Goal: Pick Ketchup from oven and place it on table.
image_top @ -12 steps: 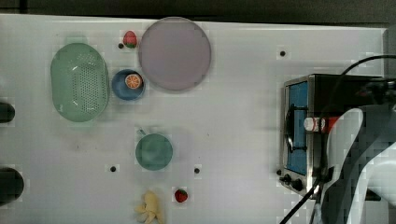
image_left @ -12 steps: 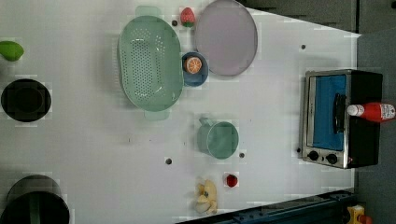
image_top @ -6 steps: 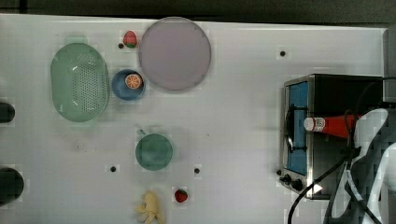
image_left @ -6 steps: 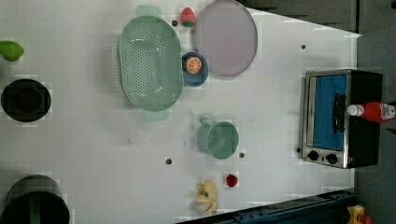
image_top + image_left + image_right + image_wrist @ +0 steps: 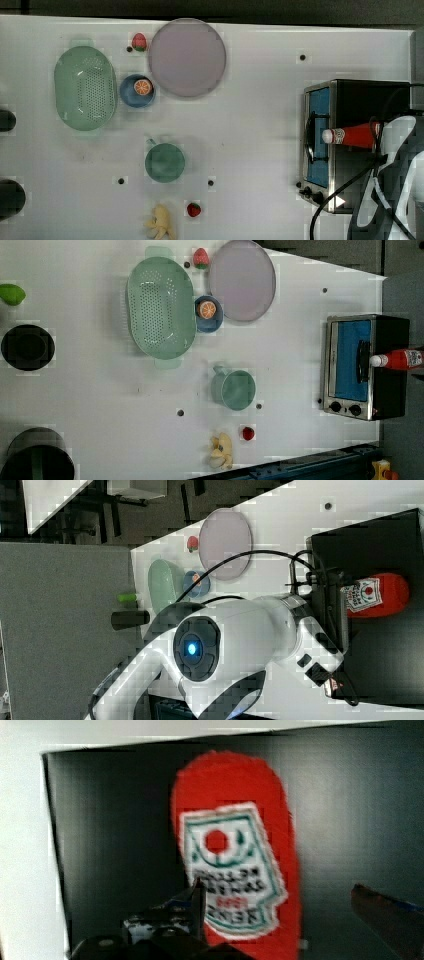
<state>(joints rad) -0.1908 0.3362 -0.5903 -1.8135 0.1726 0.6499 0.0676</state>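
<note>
The ketchup (image 5: 350,136), a red bottle with a white cap, lies on its side on the black top of the oven (image 5: 370,97), cap towards the blue glass door. It shows too in the left view (image 5: 400,360) and the right view (image 5: 375,595). In the wrist view my gripper (image 5: 292,917) is open just above the ketchup (image 5: 235,855); one finger (image 5: 197,905) overlaps the label, the other (image 5: 385,915) stands off to the side. My white arm (image 5: 395,165) hangs over the oven's rear edge. The white table (image 5: 260,125) spreads beside the oven.
On the table stand a green colander (image 5: 85,87), a blue bowl with an orange slice (image 5: 137,91), a lilac plate (image 5: 187,57), a green mug (image 5: 165,162), two strawberries (image 5: 194,209) and a yellow banana bunch (image 5: 161,222). A black cable (image 5: 340,195) crosses the oven's corner.
In the top view my arm has shifted towards the top view's right, uncovering more of the red bottle. The ketchup has moved slightly and the gripper has stayed open.
</note>
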